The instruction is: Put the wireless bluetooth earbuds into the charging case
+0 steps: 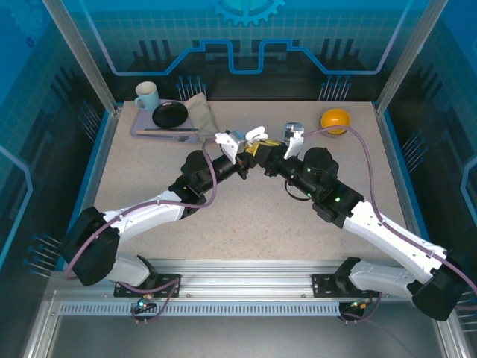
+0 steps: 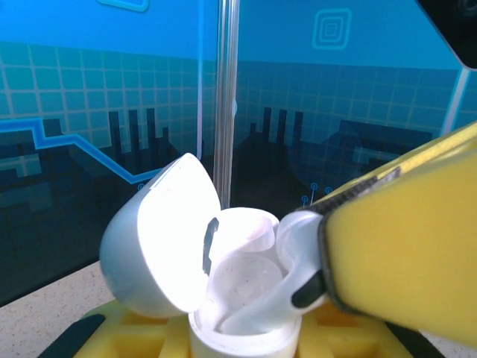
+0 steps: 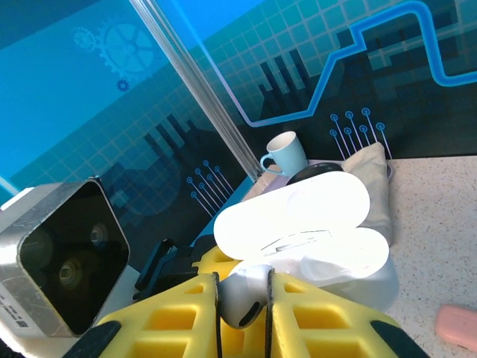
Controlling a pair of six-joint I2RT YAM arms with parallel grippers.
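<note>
The white charging case [image 2: 246, 328] stands upright with its lid [image 2: 156, 239] swung open, and my left gripper [image 2: 246, 344] is shut on its base between yellow fingers [image 2: 112, 332]. My right gripper [image 3: 242, 287] is shut on a white earbud [image 3: 240, 300]. In the left wrist view that earbud [image 2: 294, 257] sits tilted in the case's open mouth, its stem reaching into the well, with the right gripper's yellow finger [image 2: 402, 246] beside it. The open case [image 3: 313, 231] lies just beyond the right fingertips. Both grippers [image 1: 240, 145] [image 1: 277, 151] meet above the middle back of the table.
A salmon-pink rounded object [image 3: 456, 326] lies on the table to the right of the case. At the back left a tray [image 1: 138, 130] holds a light-blue mug [image 1: 147, 95], a black plate [image 1: 170, 114] and a folded cloth [image 1: 200, 112]. An orange [image 1: 335, 119] bowl sits at the back right.
</note>
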